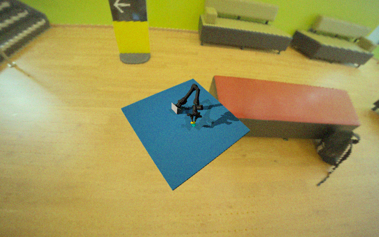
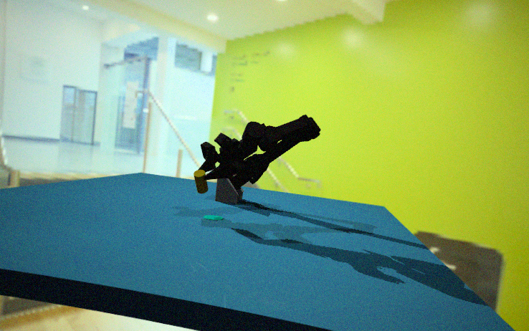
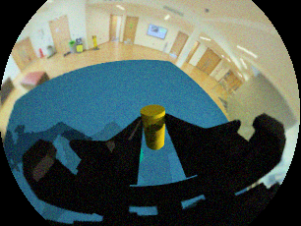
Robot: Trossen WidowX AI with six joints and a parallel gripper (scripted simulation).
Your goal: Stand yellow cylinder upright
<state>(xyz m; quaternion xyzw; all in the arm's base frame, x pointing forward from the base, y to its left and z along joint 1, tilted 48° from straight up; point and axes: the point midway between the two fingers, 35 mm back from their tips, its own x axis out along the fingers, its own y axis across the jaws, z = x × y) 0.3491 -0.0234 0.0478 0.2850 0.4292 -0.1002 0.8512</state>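
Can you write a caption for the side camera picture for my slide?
Robot arm's jaws hold the yellow cylinder nearly upright in the air above the cyan circle.

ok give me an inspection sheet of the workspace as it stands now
surface: blue mat on a wooden floor, arm shadows across it
job's things: yellow cylinder held above the mat, near upright; cyan circle flat on the mat, nothing on it
clutter: nothing seen
grippers: gripper shut on the yellow cylinder
cables: nothing seen
surroundings: red bench beside the mat, two sofas and a yellow pillar by a green wall
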